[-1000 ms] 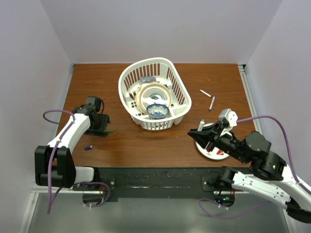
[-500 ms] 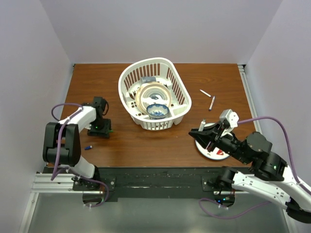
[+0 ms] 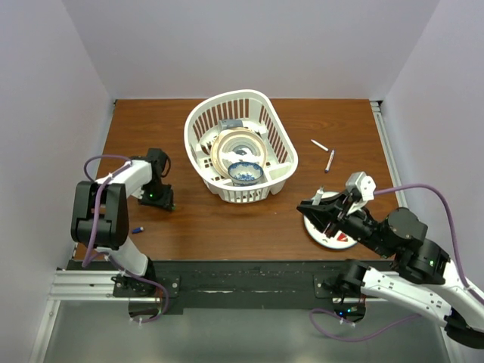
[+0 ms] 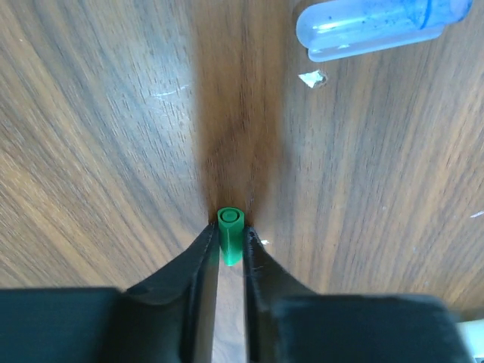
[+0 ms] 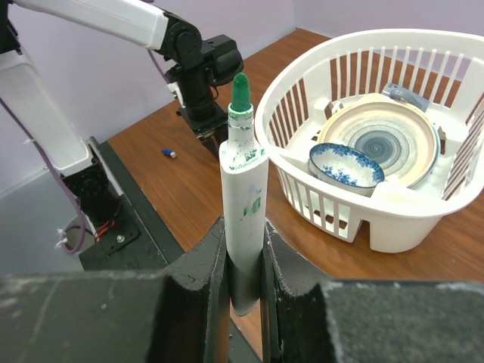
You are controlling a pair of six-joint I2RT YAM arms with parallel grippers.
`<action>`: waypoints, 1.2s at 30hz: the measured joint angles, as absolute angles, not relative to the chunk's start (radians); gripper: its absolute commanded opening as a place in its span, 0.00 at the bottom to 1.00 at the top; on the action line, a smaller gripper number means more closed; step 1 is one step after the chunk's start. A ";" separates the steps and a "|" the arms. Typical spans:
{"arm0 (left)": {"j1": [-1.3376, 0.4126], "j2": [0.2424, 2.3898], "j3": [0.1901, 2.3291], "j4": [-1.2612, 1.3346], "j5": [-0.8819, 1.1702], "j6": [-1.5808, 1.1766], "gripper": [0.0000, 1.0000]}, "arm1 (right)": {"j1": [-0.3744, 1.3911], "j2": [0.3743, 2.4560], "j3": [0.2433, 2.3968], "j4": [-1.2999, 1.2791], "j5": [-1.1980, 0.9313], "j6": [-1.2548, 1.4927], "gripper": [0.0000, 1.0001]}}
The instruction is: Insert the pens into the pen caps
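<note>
- On the brown wooden table, three slim white marker pens can be counted. The first loose pen and the second loose pen lie near each other, at 3 o'clock from the white plastic basket.
- The held pen has a green tip and stands upright in the right gripper. Its two black fingers are pinched tight on the barrel.
- Two caps can be counted: a small green plastic cap and a tiny blue plastic cap.
- The left gripper points down at the table, at 8 o'clock from the basket. Its fingers are squeezed narrow on the green cap, low at the tabletop.
- The blue cap lies alone at 7 o'clock from the left gripper.
- The left arm is bent like an elbow. The right arm reaches high toward 10 o'clock, over a round white dish.
- One basket sits in the middle of the table, toward 12 o'clock. Inside it are one round plate with rings, one blue-and-white bowl and one small grey thing.
</note>
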State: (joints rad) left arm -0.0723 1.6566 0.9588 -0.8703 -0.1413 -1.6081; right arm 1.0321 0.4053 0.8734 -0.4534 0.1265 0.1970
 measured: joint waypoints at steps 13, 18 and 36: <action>-0.072 1.525 0.942 -0.848 -0.161 -1.431 0.00 | 1.032 0.524 0.846 -0.408 0.086 0.247 0.00; -0.076 1.298 0.933 -0.776 -0.144 -1.279 0.00 | 1.032 0.604 0.779 -0.322 -0.013 0.278 0.00; -0.252 0.817 0.535 0.197 0.497 -0.873 0.00 | 1.032 1.008 0.617 0.124 -0.237 0.472 0.00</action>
